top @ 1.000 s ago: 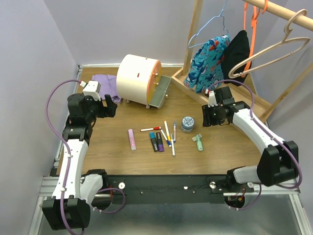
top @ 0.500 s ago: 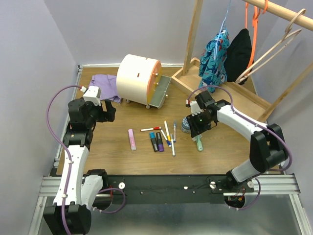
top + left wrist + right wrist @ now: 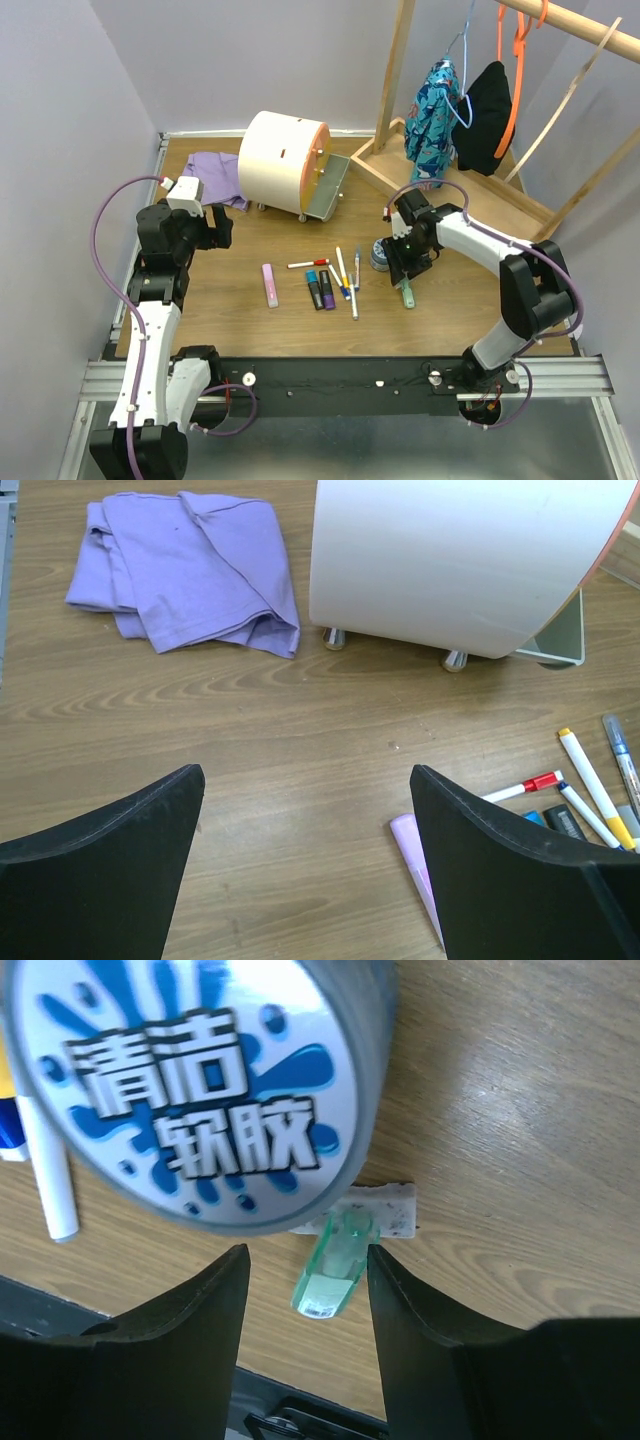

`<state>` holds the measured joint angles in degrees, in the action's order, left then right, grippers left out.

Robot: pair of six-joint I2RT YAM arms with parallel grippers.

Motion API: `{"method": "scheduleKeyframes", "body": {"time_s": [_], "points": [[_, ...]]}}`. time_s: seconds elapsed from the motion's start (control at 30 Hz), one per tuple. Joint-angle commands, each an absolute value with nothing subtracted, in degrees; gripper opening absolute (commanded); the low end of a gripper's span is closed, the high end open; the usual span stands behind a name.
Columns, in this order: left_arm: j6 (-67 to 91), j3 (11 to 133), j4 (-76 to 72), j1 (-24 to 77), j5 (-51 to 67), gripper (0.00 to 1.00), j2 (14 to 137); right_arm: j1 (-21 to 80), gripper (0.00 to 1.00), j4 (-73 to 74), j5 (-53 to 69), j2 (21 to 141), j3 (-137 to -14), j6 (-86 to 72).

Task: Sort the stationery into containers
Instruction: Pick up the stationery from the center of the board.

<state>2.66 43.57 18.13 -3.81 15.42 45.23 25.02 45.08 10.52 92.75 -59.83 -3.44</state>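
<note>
**Right arm lining up on the green clip**

The left gripper (image 3: 305, 775) is hovering released, facing the purple cloth (image 3: 185, 565) and the chest (image 3: 285, 162). The pink bar (image 3: 269, 284), markers (image 3: 320, 290) and pens (image 3: 343, 270) are lying mid-table. Further right, the right gripper (image 3: 307, 1260) is hanging spread, its jaws straddling the green clip (image 3: 335, 1260) just beside the grey round tin (image 3: 190, 1090). The clip is looking light, stiff and slick, so pinching across its narrow body seems best

Left arm (image 3: 148, 335) and right arm (image 3: 475, 238): white shells over the long links, black housings at the joints. A thin purple cable (image 3: 96, 240) loops loosely alongside each. A small white camera block (image 3: 186, 190) caps the left wrist. Fingers (image 3: 100, 880): matte black, broad, with smoothly curved inner edges.
</note>
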Motion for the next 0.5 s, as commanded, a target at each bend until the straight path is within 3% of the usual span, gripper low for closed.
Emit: {"method": "scheduleKeyframes", "body": {"time_s": [0.0,0.33,0.47], "points": [[2.55,44.3,17.05,-4.66,14.15,0.93,44.82,24.79,0.58,44.83,7.03,95.09,-60.29,-5.36],[3.51,43.16,16.79,-6.06,14.41,0.93,43.86,24.79,0.5,43.68,4.57,96.59,-59.33,-6.41],[3.78,42.89,16.35,-6.24,14.5,0.93,43.94,24.79,0.4,43.68,4.92,95.89,-59.33,-6.33]]}}
